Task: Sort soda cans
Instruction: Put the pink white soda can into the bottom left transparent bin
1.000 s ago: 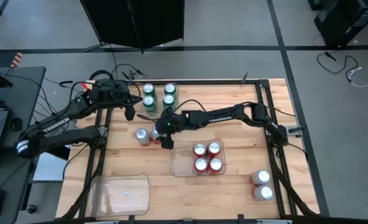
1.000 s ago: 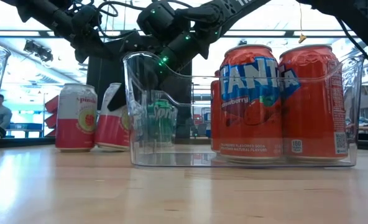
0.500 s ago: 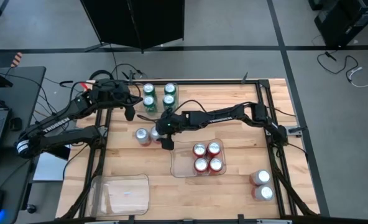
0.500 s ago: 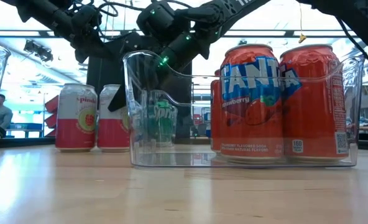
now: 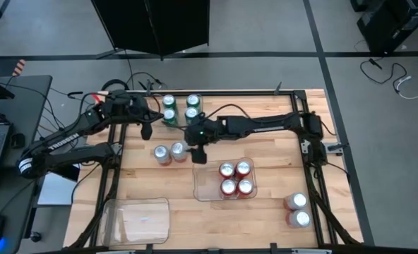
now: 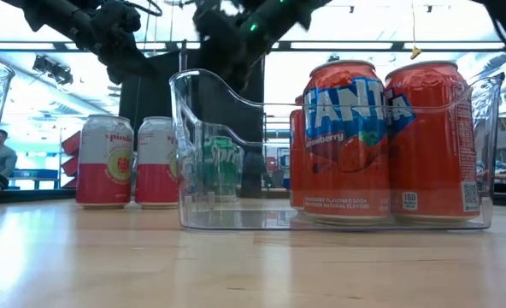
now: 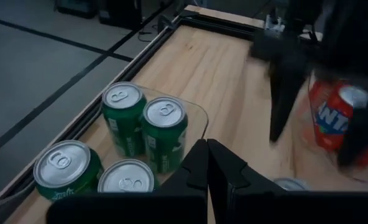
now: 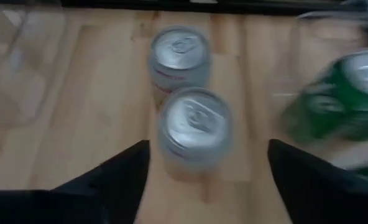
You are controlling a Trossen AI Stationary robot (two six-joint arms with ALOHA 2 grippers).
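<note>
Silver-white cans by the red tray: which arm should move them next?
Left. The right gripper is open and moving away from the two silver-white cans, while the left gripper is shut beside the green cans.

Grey floor (image 5: 265, 28), dark desk (image 5: 11, 95) left, bright windows (image 6: 31, 85) behind.

We look straight down on the wooden table (image 5: 265, 127). The right gripper (image 5: 199, 156) hangs just beside two silver-white cans (image 5: 169, 152) standing free. Four green cans (image 5: 180, 109) cluster at the far edge near the left gripper (image 5: 146, 128). Four red cans (image 5: 236, 178) sit in a clear tray (image 5: 203, 185); two more cans (image 5: 297, 209) stand well apart.
</note>
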